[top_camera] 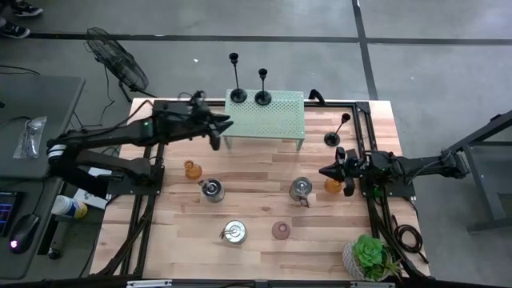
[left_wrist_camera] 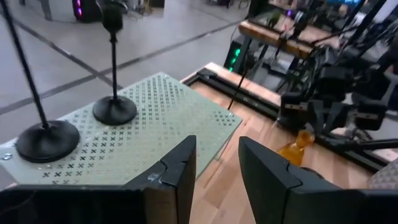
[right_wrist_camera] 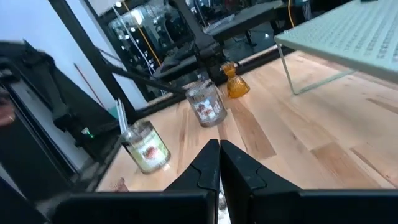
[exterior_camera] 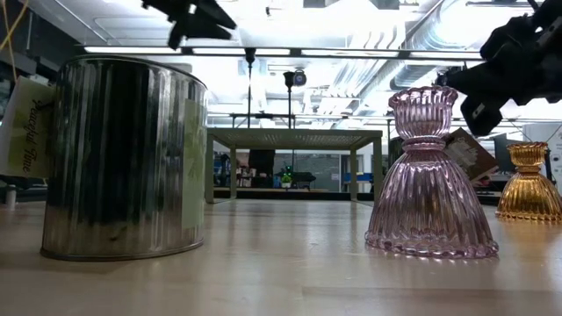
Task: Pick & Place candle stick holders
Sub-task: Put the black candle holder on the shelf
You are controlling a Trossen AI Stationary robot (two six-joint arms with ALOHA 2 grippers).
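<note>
We judge the third candle stick holder [top_camera: 337, 132], upright on the table just right of the green perforated shelf [top_camera: 280, 120], sits just beyond the closed, empty right gripper [top_camera: 325, 172], while the left gripper [top_camera: 226, 126], fingers apart, hovers at the shelf's left edge.

Both arms are dark, nearly black, built of jointed tubular links. The left arm [top_camera: 104, 140] wears a white band at its elbow and shows a small green light partway along. The right arm [top_camera: 416, 166] has black cable coiled beside its mount. The left gripper [left_wrist_camera: 214, 171] ends in two broad, flat, matte black fingers [left_wrist_camera: 180, 168] with angular edges. The right gripper [right_wrist_camera: 219, 163] has similar black fingers, tapering to narrow tips.
</note>
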